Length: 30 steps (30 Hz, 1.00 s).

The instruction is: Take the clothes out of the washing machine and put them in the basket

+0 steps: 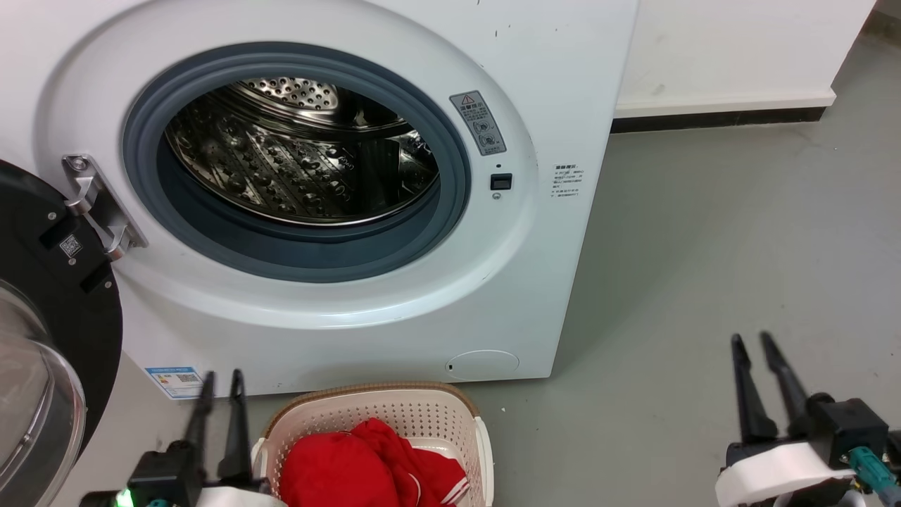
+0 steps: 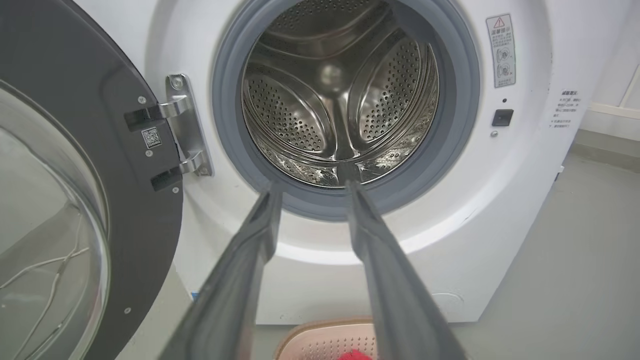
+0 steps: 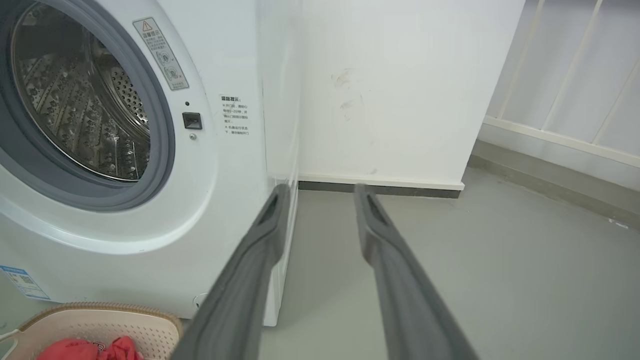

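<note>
— Now, where are the two bright red fabric garments?
— Heaped in the small cream perforated plastic basket before the large white front-loading washing machine. Left gripper and right gripper hang parted, holding nothing.
— Best finish?
— Likely scan the perforated steel drum fully before withdrawing.

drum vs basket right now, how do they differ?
The drum is shiny steel and looks empty; the basket is cream plastic, brown-rimmed, and holds the red clothes. The drum opens forward in the washing machine; the basket opens upward on the floor. Both are perforated.
</note>
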Tool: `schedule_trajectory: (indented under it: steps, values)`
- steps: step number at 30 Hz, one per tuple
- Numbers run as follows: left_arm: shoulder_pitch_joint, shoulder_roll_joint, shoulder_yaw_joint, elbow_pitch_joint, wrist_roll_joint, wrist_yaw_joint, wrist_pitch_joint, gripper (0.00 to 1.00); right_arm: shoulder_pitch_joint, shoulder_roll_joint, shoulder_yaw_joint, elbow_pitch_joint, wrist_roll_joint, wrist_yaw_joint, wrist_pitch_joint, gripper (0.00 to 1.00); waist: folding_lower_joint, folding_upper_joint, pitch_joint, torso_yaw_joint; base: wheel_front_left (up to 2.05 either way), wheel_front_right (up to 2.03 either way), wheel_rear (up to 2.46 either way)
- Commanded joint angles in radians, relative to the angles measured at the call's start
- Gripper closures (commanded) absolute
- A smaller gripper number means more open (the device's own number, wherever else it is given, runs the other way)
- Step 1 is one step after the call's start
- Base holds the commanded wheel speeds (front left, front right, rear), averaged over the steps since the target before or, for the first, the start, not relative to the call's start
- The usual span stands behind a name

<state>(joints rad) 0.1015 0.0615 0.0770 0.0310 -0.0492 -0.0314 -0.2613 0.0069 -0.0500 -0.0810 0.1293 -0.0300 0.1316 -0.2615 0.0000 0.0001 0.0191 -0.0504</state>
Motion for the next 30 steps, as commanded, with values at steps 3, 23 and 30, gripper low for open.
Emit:
schedule_trajectory:
  steps: [3, 23, 30]
  values:
    - [-0.010, -0.003, 0.007, 0.022, -0.033, -0.002, 0.017, 1.00, -0.007, 0.000, -0.007, 0.018, 0.035, 0.000, 0.015, 1.00, 0.0000, -0.0001, 0.000, 0.001, 0.00, 0.00, 0.00]
    - [-0.061, -0.005, 0.012, 0.067, -0.430, -0.028, 0.107, 1.00, -0.033, 0.000, -0.010, 0.038, 0.453, 0.000, 0.105, 1.00, 0.0000, -0.0001, -0.003, 0.009, 0.00, 0.00, 0.00]
    - [-0.079, -0.006, 0.014, 0.083, -0.564, -0.037, 0.138, 1.00, -0.045, 0.000, -0.013, 0.046, 0.594, 0.000, 0.137, 1.00, 0.0000, -0.0001, -0.004, 0.012, 0.00, 0.00, 0.00]
